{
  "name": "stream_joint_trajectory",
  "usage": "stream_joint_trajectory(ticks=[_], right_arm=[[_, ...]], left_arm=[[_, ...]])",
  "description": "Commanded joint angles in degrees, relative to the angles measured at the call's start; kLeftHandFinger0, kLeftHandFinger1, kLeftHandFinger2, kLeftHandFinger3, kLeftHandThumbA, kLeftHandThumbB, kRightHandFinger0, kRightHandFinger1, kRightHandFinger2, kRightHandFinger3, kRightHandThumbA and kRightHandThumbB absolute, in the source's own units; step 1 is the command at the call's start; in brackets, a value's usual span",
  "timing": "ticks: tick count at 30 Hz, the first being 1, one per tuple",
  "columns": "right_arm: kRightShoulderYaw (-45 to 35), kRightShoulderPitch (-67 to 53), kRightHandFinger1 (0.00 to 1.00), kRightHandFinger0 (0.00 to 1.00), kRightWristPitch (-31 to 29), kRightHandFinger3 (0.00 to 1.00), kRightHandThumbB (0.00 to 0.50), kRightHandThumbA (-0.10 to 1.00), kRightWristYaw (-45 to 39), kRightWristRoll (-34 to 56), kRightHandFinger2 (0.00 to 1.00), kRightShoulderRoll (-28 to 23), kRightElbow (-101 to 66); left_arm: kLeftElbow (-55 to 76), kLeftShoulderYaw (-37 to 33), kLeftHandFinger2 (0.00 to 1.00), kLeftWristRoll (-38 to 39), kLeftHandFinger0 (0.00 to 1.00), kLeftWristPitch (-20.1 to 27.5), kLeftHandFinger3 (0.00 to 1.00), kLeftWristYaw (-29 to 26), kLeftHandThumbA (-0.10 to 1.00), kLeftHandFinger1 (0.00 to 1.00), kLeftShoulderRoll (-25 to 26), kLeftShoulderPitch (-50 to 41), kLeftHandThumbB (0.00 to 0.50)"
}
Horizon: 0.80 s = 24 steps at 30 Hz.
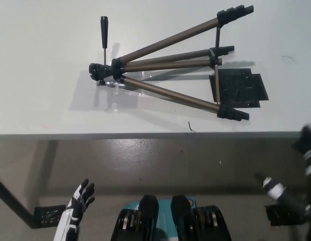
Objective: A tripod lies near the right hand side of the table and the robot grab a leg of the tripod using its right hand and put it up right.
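Note:
A tripod (pixel 170 65) with bronze legs and black feet lies on its side on the white table (pixel 44 75), head to the left, legs spread toward the right. Its black pan handle (pixel 104 30) points to the far side. The nearest leg (pixel 170 95) runs toward the table's front right, ending in a black foot (pixel 233 113). My black right hand (pixel 298 181) is at the picture's right edge, below the table's front edge and well off the tripod, fingers apart and holding nothing. My white left hand (pixel 77 203) rests low at the lower left, fingers spread.
A black textured mat (pixel 240 88) lies on the table under the tripod's right end. The table's front edge (pixel 145 135) crosses the picture; grey floor lies below it. A dark table leg and base plate (pixel 42 216) stand at the lower left.

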State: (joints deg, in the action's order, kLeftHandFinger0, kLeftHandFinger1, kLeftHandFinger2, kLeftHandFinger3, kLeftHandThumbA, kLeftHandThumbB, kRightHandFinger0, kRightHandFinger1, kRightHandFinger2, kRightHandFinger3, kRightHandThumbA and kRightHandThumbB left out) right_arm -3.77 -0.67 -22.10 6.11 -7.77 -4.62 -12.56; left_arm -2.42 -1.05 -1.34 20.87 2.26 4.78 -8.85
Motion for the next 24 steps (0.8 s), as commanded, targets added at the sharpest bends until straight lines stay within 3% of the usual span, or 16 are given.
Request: stream_joint_trajectory(ticks=[1,3,6,7,9,12,14,16,24], right_arm=[[-3.19,8.67,1.0,1.0,2.83,1.0,0.303,0.89,-0.11,-5.39,1.0,-3.82,-7.26],[-4.03,12.75,1.0,1.0,7.36,1.0,0.315,0.91,-1.17,-8.86,1.0,-5.73,-9.24],[-3.83,22.56,1.0,1.0,15.62,1.0,0.289,0.78,-5.15,-11.99,1.0,-9.95,-12.37],[-3.45,24.74,1.0,1.0,17.8,1.0,0.302,0.78,-6.36,-13.69,1.0,-11.1,-12.83],[-1.91,31.22,1.0,1.0,24.03,1.0,0.349,0.81,-10.38,-17.41,1.0,-14.12,-12.6],[1.27,39.53,1.0,1.0,28.76,1.0,0.411,0.87,-16.49,-18.12,1.0,-18.73,-9.16],[4.85,45.59,1.0,1.0,31.2,1.0,0.476,0.98,-21.14,-20.63,1.0,-21.09,-5.92],[8.85,50.96,1.0,1.0,33.25,1.0,0.497,1.0,-25.47,-23.33,1.0,-22.19,-2.04],[23.17,67.86,1.0,1.0,36.66,1.0,0.5,0.94,-34.23,-28.51,1.0,-19.9,20.78]], left_arm=[[4.23,-0.69,1.0,1.43,1.0,-0.23,1.0,1.85,1.0,1.0,0.93,1.37,0.255],[4.89,-0.52,1.0,1.69,1.0,-1.65,1.0,2.1,1.0,1.0,1.07,1.84,0.266],[3.83,-0.32,1.0,0.37,1.0,-0.86,1.0,1.6,1.0,1.0,1.1,2.9,0.246],[3.34,-0.4,1.0,0.58,1.0,-0.65,1.0,1.81,1.0,1.0,1.21,2.97,0.231],[2.46,-0.41,1.0,0.86,1.0,-0.47,1.0,2.14,1.0,1.0,1.45,2.88,0.245],[1.59,-0.3,1.0,1.06,1.0,-0.62,1.0,1.97,1.0,1.0,1.05,2.67,0.26],[0.66,-0.19,1.0,0.45,1.0,-0.04,1.0,1.57,1.0,1.0,0.93,2.61,0.259],[0.23,-0.15,1.0,0.4,1.0,-0.01,1.0,1.56,1.0,1.0,0.99,2.15,0.267],[-1.55,-0.11,1.0,-0.78,1.0,1.12,1.0,1.26,1.0,1.0,1.34,1.08,0.274]])
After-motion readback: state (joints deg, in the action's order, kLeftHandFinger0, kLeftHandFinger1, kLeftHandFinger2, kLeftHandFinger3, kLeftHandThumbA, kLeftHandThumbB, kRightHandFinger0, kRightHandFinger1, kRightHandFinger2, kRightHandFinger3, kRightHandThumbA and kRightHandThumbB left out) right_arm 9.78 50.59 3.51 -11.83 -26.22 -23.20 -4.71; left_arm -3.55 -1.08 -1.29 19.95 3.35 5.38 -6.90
